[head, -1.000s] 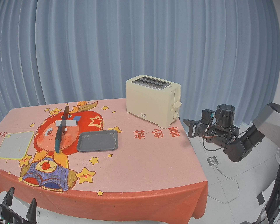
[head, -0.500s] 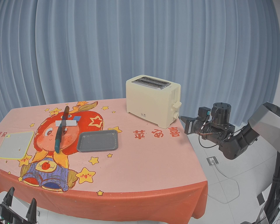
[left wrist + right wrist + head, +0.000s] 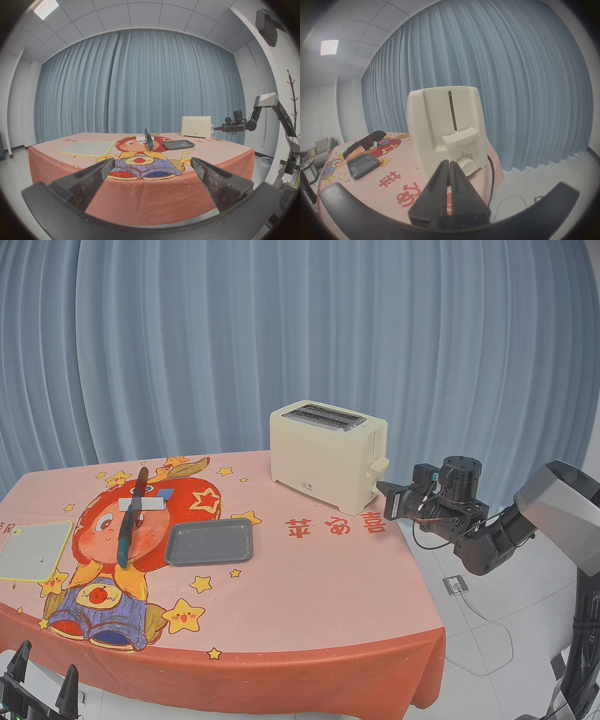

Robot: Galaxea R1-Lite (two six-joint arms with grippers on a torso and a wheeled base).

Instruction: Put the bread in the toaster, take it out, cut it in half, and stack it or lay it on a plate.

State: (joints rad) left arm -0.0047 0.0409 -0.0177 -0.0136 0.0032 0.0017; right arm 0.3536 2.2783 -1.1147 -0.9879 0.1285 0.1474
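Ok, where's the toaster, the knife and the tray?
toaster [image 3: 319, 459], head view, on its front wall.
knife [image 3: 123, 546], head view, on its teal handle.
tray [image 3: 209, 541], head view, on its bare floor.

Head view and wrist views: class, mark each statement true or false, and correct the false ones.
1. The right tool is shut, close to the lever end of the toaster. True.
2. The knife lies in the grey tray. False: it lies beside the grey tray.
3. The left tool is shut. False: its jaws stand open.
4. The toaster stands upright on the table. True.
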